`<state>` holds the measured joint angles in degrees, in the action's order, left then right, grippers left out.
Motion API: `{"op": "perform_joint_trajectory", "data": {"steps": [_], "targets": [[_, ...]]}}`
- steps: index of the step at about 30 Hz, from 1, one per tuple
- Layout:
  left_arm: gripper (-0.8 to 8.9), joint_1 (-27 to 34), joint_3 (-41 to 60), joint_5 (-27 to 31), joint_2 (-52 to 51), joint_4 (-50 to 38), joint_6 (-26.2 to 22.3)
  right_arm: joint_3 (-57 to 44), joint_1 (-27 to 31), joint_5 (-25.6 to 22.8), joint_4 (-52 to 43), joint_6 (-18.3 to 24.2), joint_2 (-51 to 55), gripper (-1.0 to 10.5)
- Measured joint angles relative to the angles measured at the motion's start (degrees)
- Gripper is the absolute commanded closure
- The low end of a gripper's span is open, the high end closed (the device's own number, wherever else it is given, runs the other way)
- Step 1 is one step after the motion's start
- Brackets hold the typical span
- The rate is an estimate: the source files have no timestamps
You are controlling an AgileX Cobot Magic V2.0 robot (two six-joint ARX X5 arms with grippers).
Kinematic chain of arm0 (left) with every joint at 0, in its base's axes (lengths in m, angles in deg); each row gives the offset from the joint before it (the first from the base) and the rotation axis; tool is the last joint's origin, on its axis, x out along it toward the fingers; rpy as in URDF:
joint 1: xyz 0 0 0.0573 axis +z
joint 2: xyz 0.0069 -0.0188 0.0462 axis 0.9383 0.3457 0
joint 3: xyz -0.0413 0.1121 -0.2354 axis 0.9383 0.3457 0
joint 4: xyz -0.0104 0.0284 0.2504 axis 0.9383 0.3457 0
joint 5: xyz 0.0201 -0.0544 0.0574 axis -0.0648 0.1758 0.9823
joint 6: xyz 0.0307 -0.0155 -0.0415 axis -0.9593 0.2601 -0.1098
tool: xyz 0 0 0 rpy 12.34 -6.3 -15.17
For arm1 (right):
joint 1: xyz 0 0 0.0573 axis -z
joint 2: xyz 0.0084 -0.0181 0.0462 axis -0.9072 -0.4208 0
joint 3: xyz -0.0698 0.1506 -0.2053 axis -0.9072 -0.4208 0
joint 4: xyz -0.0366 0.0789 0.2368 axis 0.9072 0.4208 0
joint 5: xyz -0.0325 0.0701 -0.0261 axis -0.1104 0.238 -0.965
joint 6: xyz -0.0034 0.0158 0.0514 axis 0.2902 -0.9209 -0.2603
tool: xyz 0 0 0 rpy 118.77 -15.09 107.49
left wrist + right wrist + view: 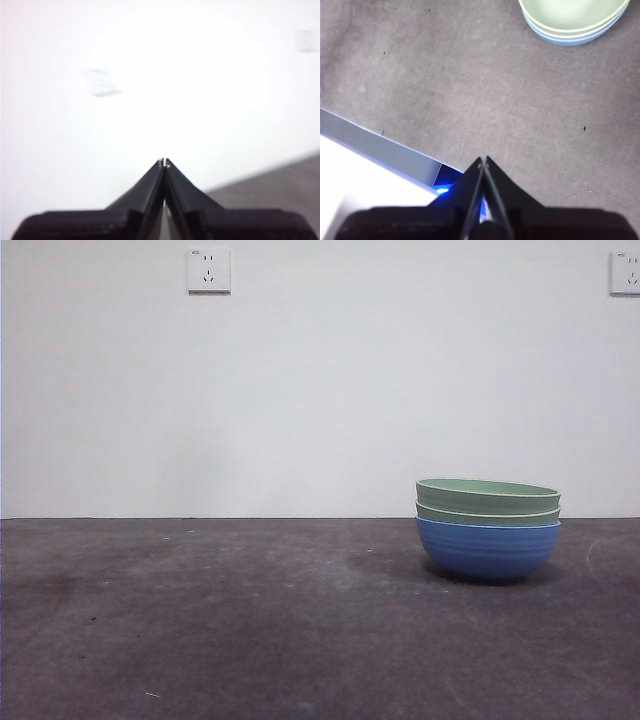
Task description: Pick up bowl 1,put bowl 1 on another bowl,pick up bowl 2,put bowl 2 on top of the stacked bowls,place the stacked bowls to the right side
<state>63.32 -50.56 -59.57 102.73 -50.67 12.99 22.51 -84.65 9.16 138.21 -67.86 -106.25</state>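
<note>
Three bowls sit nested on the dark, scuffed table [250, 620], at about four o'clock from the middle of the front view: the stacked bowls [488, 528] are a blue ribbed bowl [487, 550] at the bottom carrying two pale green bowls, the upper [487, 494] tucked into the lower [487, 514], its rim tipped slightly down to the right. No arm shows in that front view. The right gripper [484, 160] hangs above bare tabletop with its jaws pressed together on nothing, the stack [574, 22] well apart from it toward one o'clock in its own camera. The left gripper [164, 162] is likewise closed and empty, pointed at the white wall [320, 390] with its two sockets. Judging by the thin walls and matte finish, these look like light, rigid plastic or melamine bowls, unlikely to break but ready to skid on the table if nudged sideways. The ribbing should give the jaws some bite. The sensible hold would be a pinch across the rim, one jaw inside the top green bowl and one outside the blue wall, so all three layers are clamped together and none lifts free. With the stack already standing on the right side, the job looks essentially done.
</note>
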Motion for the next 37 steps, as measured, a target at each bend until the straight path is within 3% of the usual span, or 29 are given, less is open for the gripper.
{"op": "perform_joint_trajectory", "data": {"steps": [7,18,29,37], "targets": [[8.17,6.3,27.9,3.0,-16.0,-13.3,-0.4,0.0,0.0,0.0,0.0,0.0,0.0,9.4],[8.17,9.7,58.5,3.8,-33.4,-15.8,4.1,0.0,0.0,0.0,0.0,0.0,0.0,9.4],[8.17,9.9,68.3,3.8,-38.4,-15.7,6.3,0.0,0.0,0.0,0.0,0.0,0.0,9.4],[8.17,9.9,68.7,3.8,-39.3,-8.9,6.5,0.0,0.0,0.0,0.0,0.0,0.0,9.4]]}}
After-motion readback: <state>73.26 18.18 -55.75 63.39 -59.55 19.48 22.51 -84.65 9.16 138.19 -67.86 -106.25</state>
